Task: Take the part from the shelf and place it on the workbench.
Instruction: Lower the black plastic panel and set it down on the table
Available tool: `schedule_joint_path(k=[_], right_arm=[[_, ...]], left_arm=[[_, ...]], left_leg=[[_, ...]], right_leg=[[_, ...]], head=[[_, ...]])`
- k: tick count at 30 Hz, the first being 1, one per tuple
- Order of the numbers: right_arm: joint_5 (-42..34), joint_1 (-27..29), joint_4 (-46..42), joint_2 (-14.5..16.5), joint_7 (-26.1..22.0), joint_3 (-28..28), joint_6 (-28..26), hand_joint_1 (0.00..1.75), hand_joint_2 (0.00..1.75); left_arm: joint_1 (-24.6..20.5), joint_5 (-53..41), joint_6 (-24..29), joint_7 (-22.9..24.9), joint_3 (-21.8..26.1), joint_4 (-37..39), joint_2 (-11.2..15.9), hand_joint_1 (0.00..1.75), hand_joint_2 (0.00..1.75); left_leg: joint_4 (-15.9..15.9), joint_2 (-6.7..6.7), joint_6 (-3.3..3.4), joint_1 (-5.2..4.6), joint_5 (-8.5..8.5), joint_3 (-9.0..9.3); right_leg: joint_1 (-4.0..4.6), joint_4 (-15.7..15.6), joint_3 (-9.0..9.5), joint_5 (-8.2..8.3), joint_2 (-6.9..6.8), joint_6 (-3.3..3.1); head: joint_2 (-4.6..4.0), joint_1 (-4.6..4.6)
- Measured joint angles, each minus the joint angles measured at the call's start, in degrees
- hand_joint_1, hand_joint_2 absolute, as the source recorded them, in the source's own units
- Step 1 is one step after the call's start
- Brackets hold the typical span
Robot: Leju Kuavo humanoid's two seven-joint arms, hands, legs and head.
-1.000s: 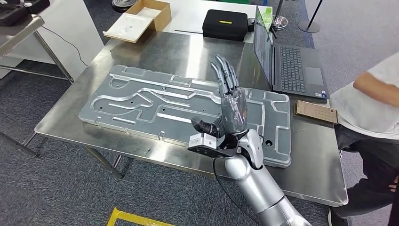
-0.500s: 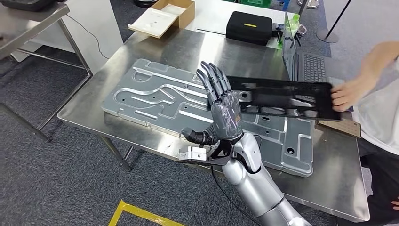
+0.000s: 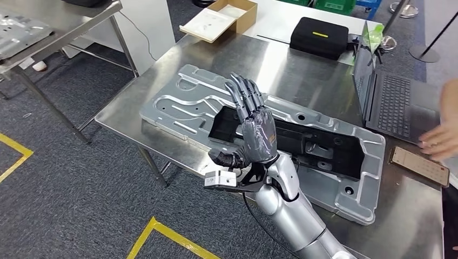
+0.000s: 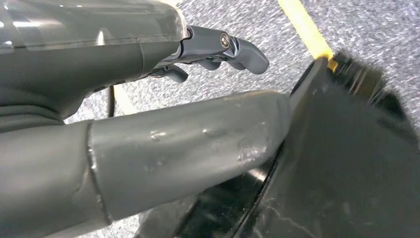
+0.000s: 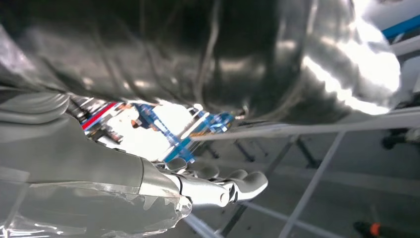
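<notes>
One black part [image 3: 302, 141], a long frame with cut-outs, lies flat on the big machined aluminium plate [image 3: 178, 100] that covers much of the steel workbench [image 3: 270, 62]. No hand touches it. Just in front of its near end the robot's right hand [image 3: 253, 127] stands upright above the plate, fingers [image 3: 244, 97] straight and close together, thumb out to the side, holding nothing. Beyond the plate sit an open laptop [image 3: 397, 102], a black case [image 3: 320, 36] and a cardboard box [image 3: 227, 19]. A person's hand [image 3: 440, 141] reaches over a phone [image 3: 420, 165] beside the plate's far corner. The left hand [image 4: 163, 124] hangs by the floor, fingers loosely curled; it is open and holds nothing.
</notes>
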Motion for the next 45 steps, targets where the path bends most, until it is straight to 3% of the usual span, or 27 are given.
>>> schedule_joint_path(k=[1, 2, 4, 6, 9, 11, 13, 15, 16, 17, 18, 20, 22, 24, 26, 28, 30, 31, 32, 34, 36, 37, 39, 40, 42, 43, 45], right_arm=[[0.0, 0.1, 0.0, 0.0, 0.0, 0.1, 0.0, 0.0, 0.0], [0.1, 0.2, 0.0, 0.0, 0.0, 0.2, -0.1, 0.0, 0.0], [0.1, 0.1, 0.0, 0.0, 0.0, 0.5, -0.1, 0.0, 0.0], [0.1, 0.1, -0.1, 0.0, 0.1, 0.7, -0.1, 0.0, 0.0], [0.1, -0.1, -0.1, 0.0, 0.1, 1.1, -0.1, 0.0, 0.0], [0.1, -0.2, -0.2, 0.0, 0.1, 1.3, -0.1, 0.0, 0.0], [0.1, -0.2, -0.3, 0.0, 0.1, 1.3, -0.1, 0.0, 0.0], [0.1, 0.0, -0.2, -0.1, 0.2, 1.4, -0.1, 0.0, 0.0], [0.1, 0.1, -0.2, -0.1, 0.2, 1.4, -0.1, 0.0, 0.0], [0.1, 0.1, -0.2, -0.2, 0.2, 1.4, -0.1, 0.0, 0.0], [0.1, 0.1, -0.2, -0.2, 0.2, 1.4, -0.1, 0.0, 0.0], [0.1, 0.0, -0.2, -0.2, 0.2, 1.4, -0.1, 0.0, 0.0], [0.1, 0.0, -0.2, -0.2, 0.2, 1.4, -0.1, 0.0, 0.0], [0.1, -0.1, -0.2, -0.1, 0.2, 1.4, -0.1, 0.0, 0.0], [0.1, -0.2, -0.3, 0.0, 0.2, 1.5, -0.2, 0.0, 0.0], [0.1, -0.2, -0.2, 0.0, 0.2, 1.6, -0.2, 0.0, 0.0], [0.1, -0.1, -0.2, 0.0, 0.2, 1.6, -0.2, 0.0, 0.0], [0.1, -0.1, -0.2, 0.0, 0.2, 1.6, -0.2, 0.0, 0.0], [0.1, 0.0, -0.2, 0.0, 0.2, 1.7, -0.2, 0.0, 0.0], [0.1, -0.1, -0.2, 0.0, 0.2, 1.7, -0.2, 0.0, 0.0], [0.1, -0.2, -0.2, 0.0, 0.2, 1.7, -0.2, 0.0, 0.0], [0.1, -0.2, -0.3, 0.0, 0.2, 1.7, -0.2, 0.0, 0.0], [0.1, -0.3, -0.3, 0.1, 0.2, 1.8, -0.2, 0.0, 0.0], [0.1, -0.4, -0.3, 0.1, 0.2, 1.8, -0.2, 0.0, 0.0], [0.0, -0.5, -0.3, 0.3, 0.2, 1.9, -0.2, 0.0, 0.0], [-0.1, -0.5, -0.3, 0.3, 0.2, 2.0, -0.3, 0.0, 0.0], [-0.7, -0.4, 0.0, 0.3, 0.1, 2.0, -0.6, 0.0, 0.0]], left_arm=[[0.1, 0.0, 0.1, 0.1, -0.2, 0.0, 0.0, 0.0, 0.0], [0.2, 0.0, 0.2, 0.2, -0.5, 0.0, 0.1, 0.0, 0.0], [0.2, 0.0, 0.6, 0.2, -0.9, 0.0, 0.2, 0.0, 0.0], [0.1, 0.0, 1.1, 0.2, -1.4, 0.0, 0.3, 0.0, 0.0], [0.3, 0.1, 1.6, 0.0, -1.9, 0.0, 0.3, 0.0, 0.0], [0.4, 0.1, 1.7, 0.0, -2.1, 0.0, 0.3, 0.0, 0.0], [0.2, 0.1, 1.8, -0.1, -2.3, 0.0, 0.4, 0.0, 0.0], [0.2, 0.1, 1.8, -0.1, -2.4, 0.0, 0.4, 0.0, 0.0], [0.2, 0.1, 1.8, -0.1, -2.4, 0.0, 0.4, 0.0, 0.0], [0.3, 0.1, 1.8, -0.1, -2.4, 0.0, 0.4, 0.0, 0.0], [0.3, 0.1, 1.8, -0.1, -2.5, 0.0, 0.4, 0.0, 0.0], [0.3, 0.1, 1.8, -0.2, -2.5, 0.0, 0.3, 0.0, 0.0], [0.2, 0.1, 1.8, -0.2, -2.5, 0.0, 0.3, 0.0, 0.0], [0.3, 0.1, 1.8, -0.3, -2.5, 0.0, 0.3, 0.0, 0.0], [0.4, 0.1, 1.8, -0.3, -2.5, 0.0, 0.4, 0.0, 0.0], [0.4, 0.1, 1.8, -0.3, -2.5, 0.0, 0.4, 0.0, 0.0], [0.3, 0.1, 1.8, -0.3, -2.5, 0.0, 0.4, 0.0, 0.0], [0.3, 0.1, 1.8, -0.3, -2.5, 0.0, 0.4, 0.0, 0.0], [0.4, 0.1, 1.8, -0.3, -2.5, 0.0, 0.5, 0.0, 0.0], [0.5, 0.1, 1.8, -0.3, -2.5, 0.0, 0.6, 0.0, 0.0], [0.3, 0.2, 1.8, -0.3, -2.5, 0.0, 0.6, 0.0, 0.0], [0.3, 0.2, 1.8, -0.3, -2.5, 0.0, 0.7, 0.0, 0.0], [0.5, 0.3, 1.7, -0.5, -2.5, 0.0, 0.7, 0.0, 0.0], [0.7, 0.3, 1.7, -0.5, -2.5, 0.0, 0.6, 0.0, 0.0], [0.9, 0.3, 1.8, -0.6, -2.5, 0.0, 0.6, 0.0, 0.0], [0.9, 0.4, 1.9, -0.7, -2.5, 0.0, 0.6, 0.0, 0.0], [0.8, 0.6, 2.1, -0.7, -2.5, 0.0, 0.5, 0.0, 0.0]], left_leg=[[0.3, 0.25, -0.16, 0.05, 0.41, -0.12], [-1.4, 0.58, -0.27, 0.08, 1.76, 0.84], [-8.5, 2.54, -0.22, -0.09, 5.01, 4.69], [-13.1, 3.94, 0.44, -0.4, 6.31, 6.98], [-13.6, 2.69, 1.54, -0.49, 6.38, 7.01], [-13.8, 1.64, 2.19, -0.29, 6.67, 7.03], [-13.9, 0.53, 2.64, -0.17, 6.86, 6.91], [-13.9, -0.78, 2.8, -0.18, 6.94, 6.78], [-13.9, -1.51, 2.81, -0.19, 6.97, 6.76], [-13.9, -2.25, 2.78, -0.2, 7.0, 6.78], [-13.9, -3.02, 2.73, -0.2, 7.05, 6.83], [-13.9, -4.43, 2.44, -0.14, 7.19, 6.74], [-14.0, -5.75, 1.79, 0.12, 7.43, 6.38], [-14.2, -6.84, 0.97, 0.34, 7.7, 6.13], [-12.8, -4.93, 0.52, 0.06, 6.72, 5.4], [-7.2, -1.49, 0.27, -0.14, 3.57, 2.74], [-0.6, -0.08, -0.07, 0.0, 0.82, -0.48], [0.7, 0.22, -0.21, 0.05, 0.78, -1.06], [-0.1, 0.53, -0.32, 0.08, 1.78, -0.51], [-7.2, 2.27, -0.32, 0.03, 5.2, 3.29], [-13.0, 3.88, 0.32, -0.34, 6.95, 6.34], [-14.0, 4.1, 0.72, -0.53, 6.93, 6.75], [-14.0, 2.89, 1.49, -0.6, 7.02, 6.68], [-14.2, 2.33, 1.79, -0.49, 7.12, 6.69], [-14.5, 1.3, 2.4, -0.23, 7.42, 6.71], [-14.5, 0.77, 2.6, -0.16, 7.53, 6.61], [-14.5, -0.53, 2.82, -0.16, 7.65, 6.42]], right_leg=[[0.02, 0.1, -0.01, -0.11, -0.73, 0.01], [0.0, 0.2, 0.0, -0.25, -1.41, 0.11], [0.07, 0.8, 0.01, -0.74, -2.59, 0.52], [0.41, 1.4, -0.02, -1.25, -3.53, 1.1], [0.58, 1.6, 0.15, -1.62, -4.51, 1.8], [0.2, 3.5, -0.48, -3.24, -2.61, 2.45], [-0.11, 9.7, -3.22, -6.76, 0.32, 2.9], [-0.16, 16.3, -6.47, -9.14, 1.35, 2.97], [-0.15, 17.2, -7.07, -8.79, 1.5, 2.88], [-0.13, 16.0, -6.59, -7.35, 1.7, 2.68], [-0.1, 12.7, -5.15, -5.19, 2.27, 2.38], [-0.1, 5.2, -1.76, -1.82, 4.97, 1.63], [0.06, 1.8, -0.29, -1.09, 6.55, 1.18], [0.06, 1.1, 0.08, -0.89, 5.4, 0.91], [-0.27, 0.1, 0.7, -0.43, 3.87, 0.44], [-0.29, -0.5, 1.04, -0.23, 2.12, 0.09], [-0.11, -0.5, 0.99, -0.32, 0.35, -0.04], [-0.06, -0.4, 0.97, -0.42, -0.48, -0.02], [-0.07, -0.3, 0.97, -0.55, -1.26, 0.05], [-0.06, 0.1, 1.04, -1.0, -2.66, 0.39], [0.27, 0.7, 1.01, -1.54, -3.78, 0.94], [0.46, 0.9, 1.03, -1.72, -4.26, 1.21], [0.6, 0.9, 1.18, -1.95, -5.03, 1.71], [0.45, 1.3, 1.15, -2.36, -4.46, 2.06], [0.08, 4.6, -0.18, -4.8, -1.57, 2.74], [-0.07, 8.0, -1.68, -6.7, 0.12, 2.95], [-0.12, 15.2, -5.14, -9.68, 1.39, 3.05]], head=[[0.0, 0.0], [0.0, 0.0], [0.0, -0.01], [0.0, 0.07], [0.0, 0.12], [0.0, 0.12], [0.0, 0.14], [0.0, 0.13], [0.0, 0.13], [0.0, 0.13], [0.0, 0.13], [0.0, 0.13], [0.0, 0.13], [0.0, 0.14], [0.0, 0.09], [0.0, 0.01], [0.0, -0.02], [0.0, -0.02], [0.0, -0.02], [0.0, -0.02], [0.0, 0.01], [0.0, 0.04], [0.0, 0.08], [0.0, 0.09], [0.0, 0.09], [0.0, 0.09], [0.0, 0.09]])
